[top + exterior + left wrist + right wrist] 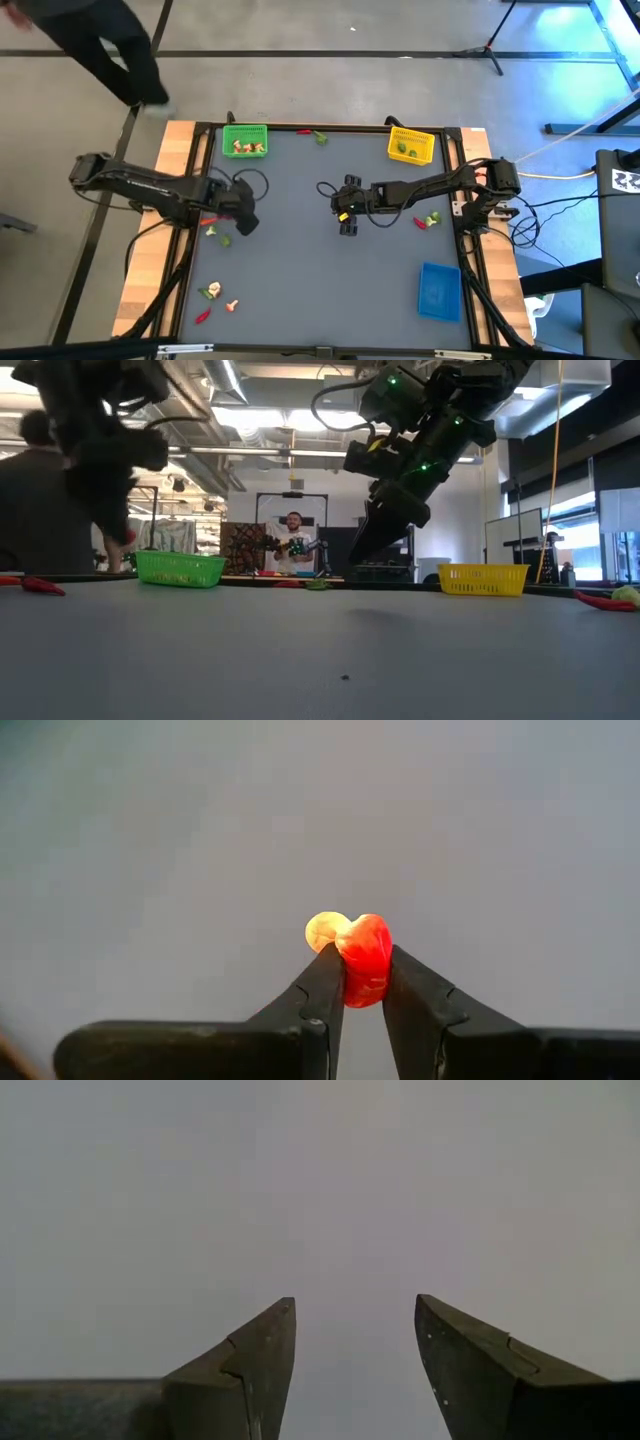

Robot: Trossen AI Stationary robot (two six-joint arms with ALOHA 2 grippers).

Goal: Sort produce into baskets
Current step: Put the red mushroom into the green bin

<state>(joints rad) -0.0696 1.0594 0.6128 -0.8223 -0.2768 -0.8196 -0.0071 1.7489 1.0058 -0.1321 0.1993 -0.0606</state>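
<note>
Worktop [320, 250] is a grey sheet with three baskets along its edges: green basket [245, 140] on the far edge, left-arm side; yellow basket [411, 146] on the far edge, right-arm side; blue basket [439, 290] near the front right corner and, as far as the top view shows, empty. Left claw [243, 215] hangs over the left part of the sheet, closed on a red mushroom piece [364, 960] pinched between its tips, a pale yellowish end poking out beside it, bare sheet beyond. Key relation for the next move: the green basket lies toward the far edge from that claw, nearly straight ahead and only slightly inboard, much nearer than the other two; the blue one is diagonally across, well apart. Which basket takes red can't be read from what's already in them; green holds pale and reddish bits, yellow holds green bits, so my guess is green. Mushroom's long axis seems to run along the fingers, but most of it is hidden. Right claw [347, 218] hovers mid-sheet, fingers spread wide, nothing between them. Loose pieces: a red and a green one [218, 234] just beside the left claw, a cluster [213, 297] at the front left, a few [428, 220] under the right arm.
</note>
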